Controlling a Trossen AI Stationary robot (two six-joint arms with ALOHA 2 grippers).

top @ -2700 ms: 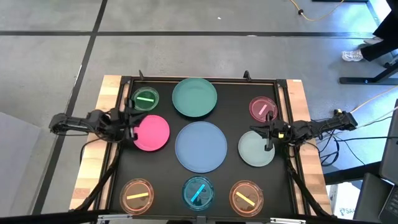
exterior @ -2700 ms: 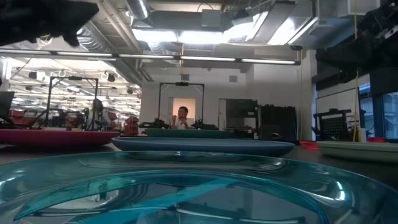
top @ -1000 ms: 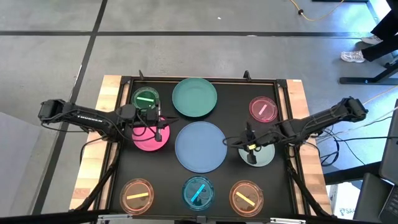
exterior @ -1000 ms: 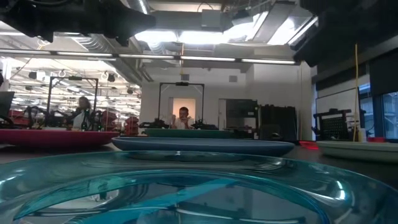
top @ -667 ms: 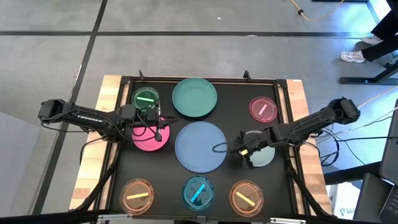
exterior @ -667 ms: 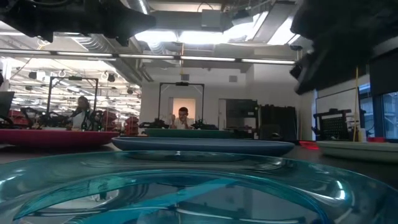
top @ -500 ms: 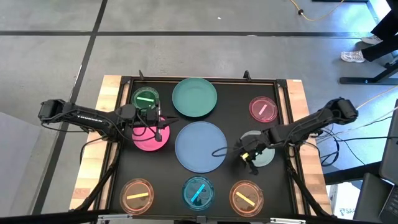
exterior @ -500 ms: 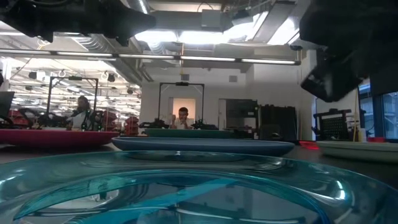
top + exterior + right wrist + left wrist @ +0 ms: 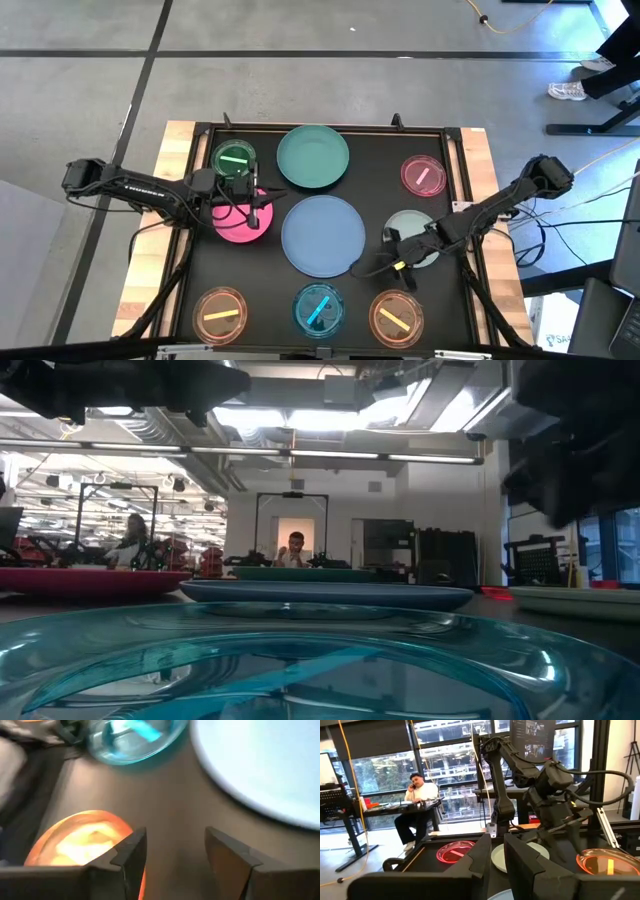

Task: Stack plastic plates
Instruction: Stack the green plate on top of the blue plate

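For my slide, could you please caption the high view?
Both arms over nine unstacked plates: left gripper above pink plate, right gripper beside grey-green plate.

High view is looking straight down, taking in the whole surface and both arms. Low view is sitting at surface height, very close behind the blue striped plate, facing level into the room. Left wrist view is looking across toward the right arm and windows. Right wrist view is pointing down, close, sharing that blue striped plate and an orange plate.
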